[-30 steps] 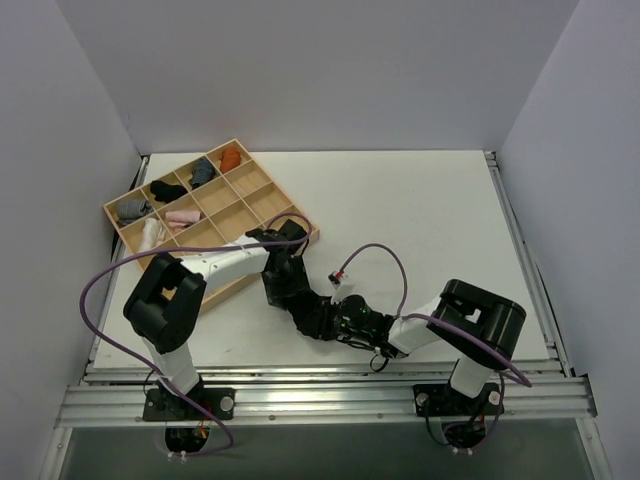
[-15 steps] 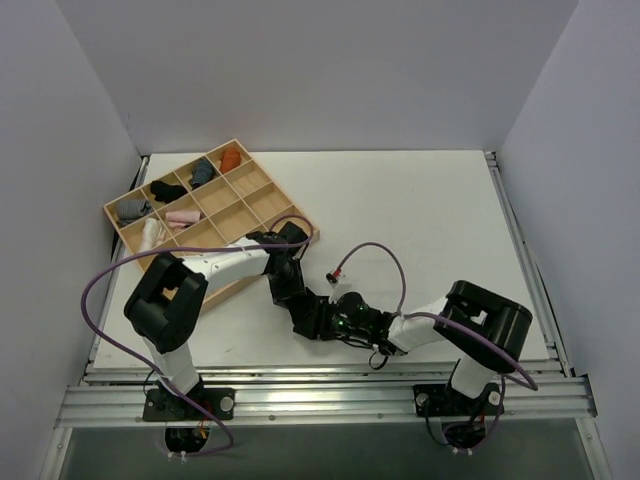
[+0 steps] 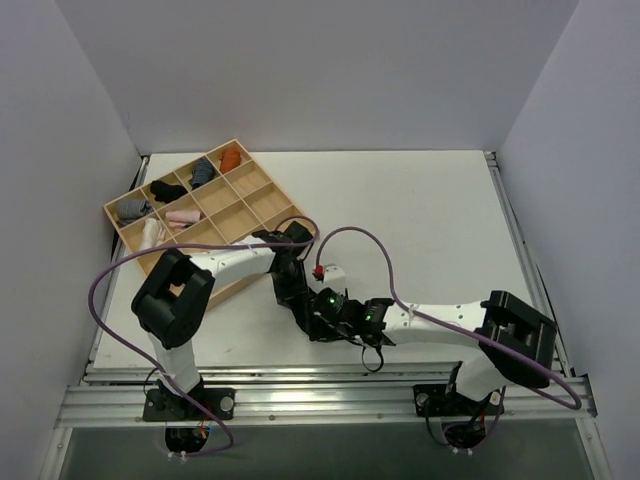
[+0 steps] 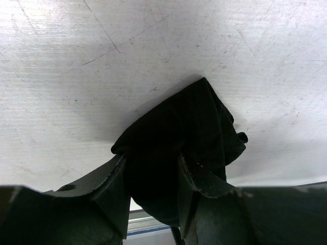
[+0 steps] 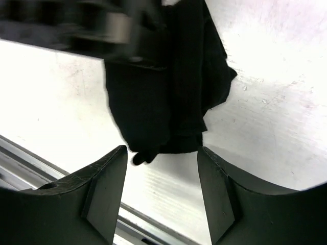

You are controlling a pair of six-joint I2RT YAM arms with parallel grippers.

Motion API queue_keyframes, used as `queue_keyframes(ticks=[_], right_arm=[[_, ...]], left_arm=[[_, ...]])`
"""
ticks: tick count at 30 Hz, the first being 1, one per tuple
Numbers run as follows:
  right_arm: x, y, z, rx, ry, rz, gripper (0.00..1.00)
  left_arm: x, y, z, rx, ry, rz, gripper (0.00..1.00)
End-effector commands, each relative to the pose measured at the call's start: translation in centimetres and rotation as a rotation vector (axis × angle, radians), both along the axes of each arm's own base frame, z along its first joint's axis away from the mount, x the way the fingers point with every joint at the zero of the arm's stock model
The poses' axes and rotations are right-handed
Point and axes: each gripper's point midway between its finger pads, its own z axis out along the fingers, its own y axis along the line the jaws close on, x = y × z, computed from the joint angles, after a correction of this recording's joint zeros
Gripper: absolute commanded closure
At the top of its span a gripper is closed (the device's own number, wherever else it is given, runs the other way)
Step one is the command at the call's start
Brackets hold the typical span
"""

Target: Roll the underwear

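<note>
Underwear [image 4: 179, 127] snug in left tool [image 4: 152, 158] — right tool [image 5: 162, 148] wide open, alongside.

White table [image 3: 430, 210]: matte, finely scratched. Plain pale grey panels box it in: back wall [image 3: 320, 70] beyond its far edge, left wall [image 3: 50, 200] and right wall [image 3: 590, 200] along its sides. Aluminium rail [image 3: 330, 398] along its near edge. Light even, shadows soft.

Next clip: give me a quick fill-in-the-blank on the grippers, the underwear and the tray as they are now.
The left gripper has its jaws closed on the underwear, which is ____ in colour. The right gripper has its jaws ____, with nothing between them. The wooden tray sits on the robot's ____ side of the table.
Missing words: black; open; left.
</note>
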Motion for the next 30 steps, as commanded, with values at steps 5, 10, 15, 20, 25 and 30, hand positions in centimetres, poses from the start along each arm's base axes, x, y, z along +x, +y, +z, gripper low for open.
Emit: queue_keyframes(ticks=[5, 10, 15, 20, 25, 30], right_arm=[[0.8, -1.3, 1.0, -0.324, -0.184, 0.024, 0.46], [0.6, 0.6, 0.1, -0.363, -0.205, 0.079, 0.44], [1.4, 0.3, -0.2, -0.502, -0.289, 0.111, 0.43], [2.0, 0.6, 0.0, -0.545, -0.331, 0.131, 0.43], [2.1, 1.2, -0.8, -0.571, -0.343, 0.185, 0.43], [2.2, 1.6, -2.0, -0.595, -0.334, 0.21, 0.44]], left_arm=[[-0.5, 0.9, -1.5, 0.077, 0.035, -0.01, 0.66], [-0.9, 0.3, -1.6, 0.05, 0.061, 0.003, 0.66], [-0.5, 0.6, -1.3, 0.085, 0.058, -0.019, 0.66], [-0.8, 0.5, -1.6, 0.076, 0.07, -0.017, 0.66], [-1.3, 0.8, -1.8, 0.08, 0.086, -0.019, 0.66], [-1.6, 0.3, -1.9, 0.058, 0.1, -0.014, 0.66]])
